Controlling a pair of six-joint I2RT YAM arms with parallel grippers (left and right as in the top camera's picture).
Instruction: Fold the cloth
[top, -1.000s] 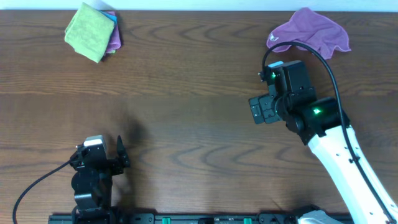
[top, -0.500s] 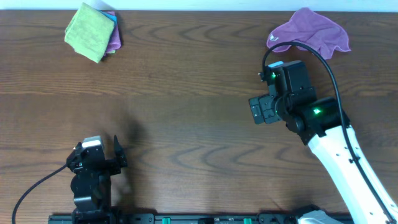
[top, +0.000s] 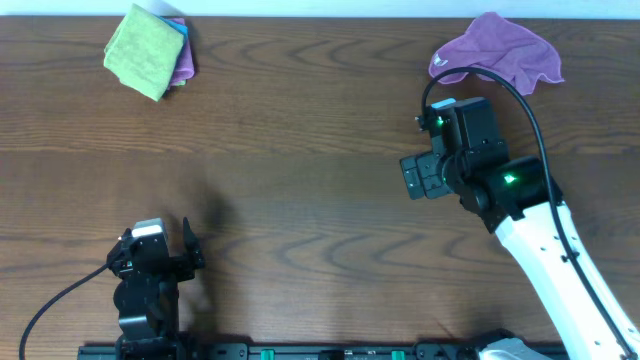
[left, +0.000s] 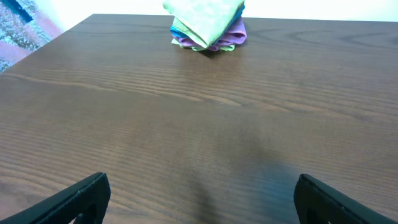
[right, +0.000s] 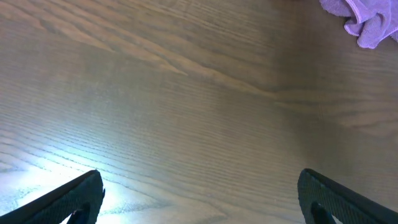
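Soft purple cloth (top: 497, 50) lies crumpled upper right on grained wooden worktop (top: 300, 150). Left end effector (left: 202, 190) and right end effector (right: 199, 183) stand spread wide, positions unchanged.

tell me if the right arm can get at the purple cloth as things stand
Probably yes. The right gripper is open and empty, the crumpled purple cloth lies nearby at the far edge of the table, and nothing sits between them.
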